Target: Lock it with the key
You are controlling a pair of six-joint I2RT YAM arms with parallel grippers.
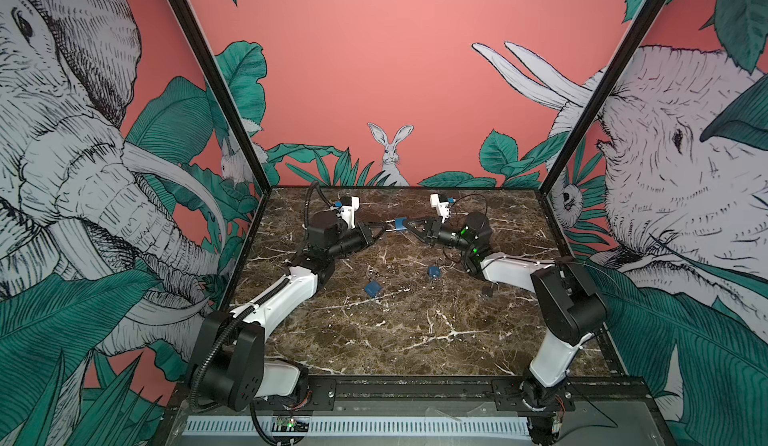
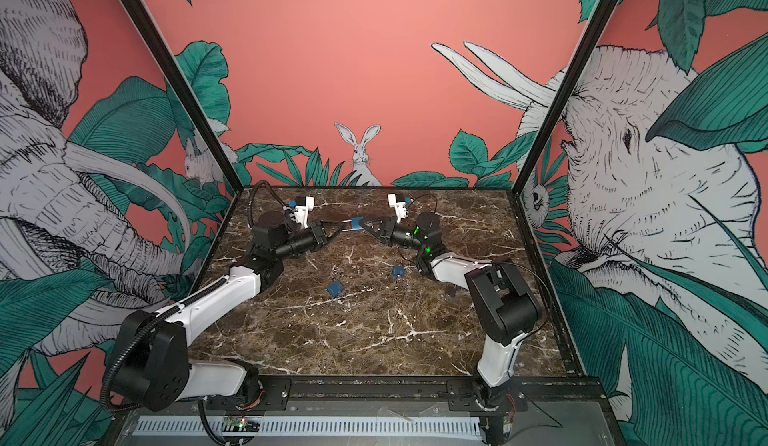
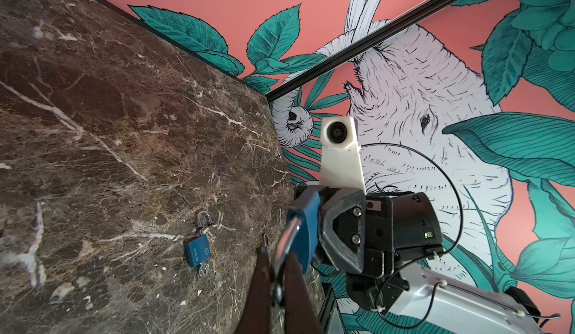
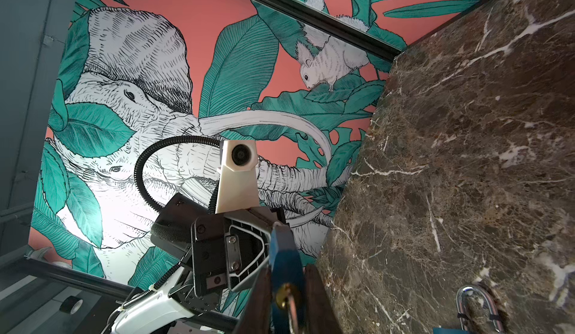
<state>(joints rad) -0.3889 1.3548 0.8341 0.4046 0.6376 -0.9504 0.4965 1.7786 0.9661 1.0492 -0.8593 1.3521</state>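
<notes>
In both top views a blue padlock [image 1: 400, 223] [image 2: 355, 223] hangs above the back of the marble table, between my two grippers. My right gripper [image 1: 409, 224] [image 4: 287, 273] is shut on the padlock's blue body [image 4: 283, 254]. A metal key [image 4: 294, 313] sticks out of its brass keyhole [image 4: 283, 295], towards the right wrist camera. My left gripper [image 1: 385, 227] [image 3: 278, 264] is shut on the silver shackle [image 3: 287, 239] at the other end of the blue body [image 3: 306, 223].
Two more blue padlocks [image 1: 372, 288] [image 1: 434, 272] lie mid-table. One [image 3: 198, 250] has its shackle up and a key in its base. A small dark item [image 1: 489, 290] lies under the right arm. Walls enclose the table [image 1: 415, 340] on three sides.
</notes>
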